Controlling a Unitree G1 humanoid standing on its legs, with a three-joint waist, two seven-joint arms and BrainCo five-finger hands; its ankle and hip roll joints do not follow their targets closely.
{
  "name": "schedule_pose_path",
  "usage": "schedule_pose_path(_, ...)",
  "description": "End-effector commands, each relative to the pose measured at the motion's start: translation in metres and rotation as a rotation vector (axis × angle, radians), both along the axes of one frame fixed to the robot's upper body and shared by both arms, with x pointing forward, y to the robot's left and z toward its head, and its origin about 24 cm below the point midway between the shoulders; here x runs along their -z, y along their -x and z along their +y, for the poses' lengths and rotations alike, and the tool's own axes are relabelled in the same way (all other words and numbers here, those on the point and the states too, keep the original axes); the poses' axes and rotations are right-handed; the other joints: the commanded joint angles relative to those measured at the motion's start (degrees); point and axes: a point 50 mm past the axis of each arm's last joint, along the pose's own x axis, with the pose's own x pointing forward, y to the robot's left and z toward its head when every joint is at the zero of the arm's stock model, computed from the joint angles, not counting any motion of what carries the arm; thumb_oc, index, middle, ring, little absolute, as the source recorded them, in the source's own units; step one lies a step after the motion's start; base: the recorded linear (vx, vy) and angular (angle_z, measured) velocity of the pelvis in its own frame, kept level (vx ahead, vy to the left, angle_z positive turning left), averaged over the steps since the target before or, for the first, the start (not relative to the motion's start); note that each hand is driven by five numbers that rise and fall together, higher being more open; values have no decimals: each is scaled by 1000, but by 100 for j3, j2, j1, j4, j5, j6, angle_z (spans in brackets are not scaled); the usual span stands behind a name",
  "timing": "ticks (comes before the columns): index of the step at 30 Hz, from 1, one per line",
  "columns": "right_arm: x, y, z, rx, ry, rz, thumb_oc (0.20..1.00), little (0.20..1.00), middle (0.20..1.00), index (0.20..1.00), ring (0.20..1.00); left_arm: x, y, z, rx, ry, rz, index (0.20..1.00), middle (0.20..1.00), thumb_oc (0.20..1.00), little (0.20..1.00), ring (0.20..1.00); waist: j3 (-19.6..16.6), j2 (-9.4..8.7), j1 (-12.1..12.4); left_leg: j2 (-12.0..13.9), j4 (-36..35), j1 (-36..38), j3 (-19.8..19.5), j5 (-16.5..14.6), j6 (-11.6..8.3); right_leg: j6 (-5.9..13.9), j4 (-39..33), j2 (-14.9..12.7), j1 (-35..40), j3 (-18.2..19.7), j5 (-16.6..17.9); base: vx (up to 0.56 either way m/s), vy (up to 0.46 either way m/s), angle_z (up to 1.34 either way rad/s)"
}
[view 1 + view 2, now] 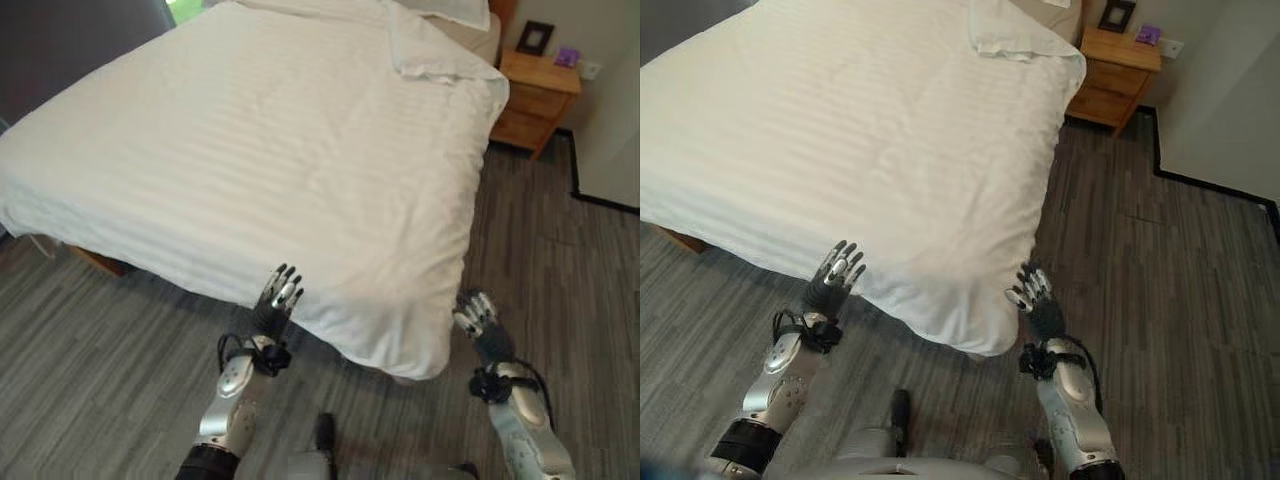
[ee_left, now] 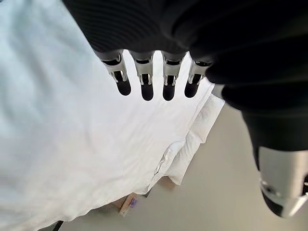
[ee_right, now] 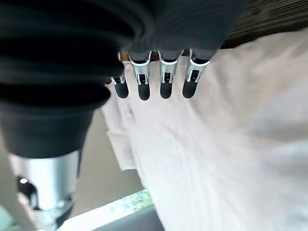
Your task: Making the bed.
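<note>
Grey floor, white duvet (image 1: 260, 150) draped over the bed corner; left hand (image 1: 278, 296) and right hand (image 1: 478, 318) hover with fingers relaxed and empty, so a shallow grasp might slip off the fabric

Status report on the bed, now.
Left hand open, right hand open, both at the foot corner, holding nothing. White striped duvet spread flat, folded back near the pillow. Nothing in the way.

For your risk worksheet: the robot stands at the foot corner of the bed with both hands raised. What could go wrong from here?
1. Both the left hand and right hand are open and hold nothing, so a pull may slip off the smooth duvet.
2. Tugging the corner could drag the folded-back top edge further askew.
</note>
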Motion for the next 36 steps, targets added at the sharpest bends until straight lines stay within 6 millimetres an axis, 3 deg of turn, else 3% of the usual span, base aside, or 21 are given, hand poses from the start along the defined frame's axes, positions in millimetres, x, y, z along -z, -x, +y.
schedule_pose_path(1, -40, -14, -11, 25, 30, -204, 1000, 1000, 1000, 1000, 1000, -14, -3, 6, -31, -4, -88, 1000, 1000, 1000, 1000, 1000, -102, 200, -44, 1293, -354, -1, -62, 650, -660, -69, -616, 793, 123, -50, -308, -220, -629, -16)
schedule_pose_path(2, -39, -13, -13, 16, 36, -203, 1000, 1000, 1000, 1000, 1000, -10, -1, 9, -50, 8, -68, 1000, 1000, 1000, 1000, 1000, -15, 259, -66, 1450, -354, 40, -57, 770, -687, -209, -422, 988, 88, -103, -477, -202, -608, 4)
schedule_pose_path(4, -33, -13, -14, -2, 81, -166, 1000, 1000, 1000, 1000, 1000, 5, 3, 0, -55, 58, -8, 1000, 1000, 1000, 1000, 1000, 145, 209, -56, 1369, -162, 169, -292, 763, -461, -373, -364, 1199, 131, -182, -499, -195, -508, 33)
schedule_pose_path(7, -28, -15, -16, -24, 102, -135, 1000, 1000, 1000, 1000, 1000, 11, 6, -9, -36, 108, 17, 1000, 1000, 1000, 1000, 1000, 168, -105, 25, 296, 1125, 152, -1216, -166, -149, -445, -663, 1313, -18, 160, -162, -187, -445, -34)
schedule_pose_path(8, -20, -8, -16, -63, 85, -100, 1000, 1000, 1000, 1000, 1000, 9, 13, -3, -16, 85, 4, 1000, 1000, 1000, 1000, 1000, 40, -165, -4, -146, 1369, 324, -933, -569, 92, -472, -857, 1462, -61, 409, 3, -79, -486, -184)
schedule_pose_path(9, -7, 3, -24, -46, 171, -34, 1000, 1000, 1000, 1000, 1000, 8, 11, -10, 13, 70, -9, 1000, 1000, 1000, 1000, 1000, -166, -80, -117, -622, 1005, 443, -241, -875, 498, -526, -1016, 1711, 3, 370, 52, -27, -351, -197)
schedule_pose_path(11, -6, 3, -25, -27, 198, -27, 1000, 1000, 1000, 1000, 1000, 9, 9, -16, 22, 86, -4, 1000, 1000, 1000, 1000, 1000, -185, -14, -170, -737, 781, 546, -89, -842, 572, -543, -999, 1812, 19, 321, 50, -22, -112, -96)
schedule_pose_path(12, -7, 4, -28, 4, 205, -33, 1000, 1000, 1000, 1000, 1000, 10, 7, -24, 38, 103, 0, 1000, 1000, 1000, 1000, 1000, -211, 67, -257, -725, 432, 712, 78, -801, 650, -559, -973, 1911, -1, 256, 33, -32, -47, 41)
schedule_pose_path(14, -1, 4, -24, 31, 175, -16, 1000, 1000, 1000, 1000, 1000, 8, 1, -35, 79, 76, -4, 1000, 1000, 1000, 1000, 1000, -273, 130, -388, -820, 77, 822, -263, -688, 644, -596, -971, 2053, -84, 263, 8, -35, -28, 68)
schedule_pose_path(16, 1, 2, -20, 55, 134, -8, 1000, 1000, 1000, 1000, 1000, -1, -6, -35, 86, 47, -35, 1000, 1000, 1000, 1000, 1000, -291, 111, -489, -739, 34, 832, -204, -654, 595, -630, -989, 2067, -70, 243, 15, -30, -27, 23)
schedule_pose_path(19, 7, 6, -12, 36, 52, 11, 1000, 1000, 1000, 1000, 1000, 0, -3, -34, 79, 52, -30, 1000, 1000, 1000, 1000, 1000, -366, 115, -441, -753, -57, 1004, -321, -657, 609, -666, -1033, 2096, 72, 258, 3, 35, -2, 6)
schedule_pose_path(26, -2, 1, -10, 13, 119, -29, 1000, 1000, 1000, 1000, 1000, 17, 9, -28, 24, 84, 44, 1000, 1000, 1000, 1000, 1000, -403, 85, -336, -769, -127, 1148, -507, -656, 619, -717, -982, 2087, 176, 192, -34, 33, -5, 10)
schedule_pose_path(27, 7, -3, 5, -138, 144, 36, 1000, 1000, 1000, 1000, 1000, 6, 19, 5, -118, 49, -4, 1000, 1000, 1000, 1000, 1000, -327, 48, -41, -493, -328, 1355, -754, -948, 580, -537, -516, 1934, -313, -71, 0, 13, 28, 7)
schedule_pose_path(29, 15, -1, 8, -148, 173, 74, 1000, 1000, 1000, 1000, 1000, 15, 21, -3, -51, 7, 44, 1000, 1000, 1000, 1000, 1000, -405, 43, -64, -516, -352, 1434, -720, -980, 600, -558, -644, 1926, -163, -27, -3, -2, 48, 1)
schedule_pose_path(32, 15, -2, 12, -148, 149, 72, 1000, 1000, 1000, 1000, 1000, 9, 18, 0, -42, -67, 24, 1000, 1000, 1000, 1000, 1000, -354, 52, -50, -528, -319, 1445, -650, -986, 610, -542, -589, 1898, -210, -129, 70, -51, 31, -4)
schedule_pose_path(36, 15, -2, 10, -143, 149, 77, 1000, 1000, 1000, 1000, 1000, 1, 12, 13, -91, -93, -1, 1000, 1000, 1000, 1000, 1000, -90, 108, -71, -380, -88, 1352, -350, -1075, 640, -335, 379, 1609, -750, -390, 177, -116, -31, -22)
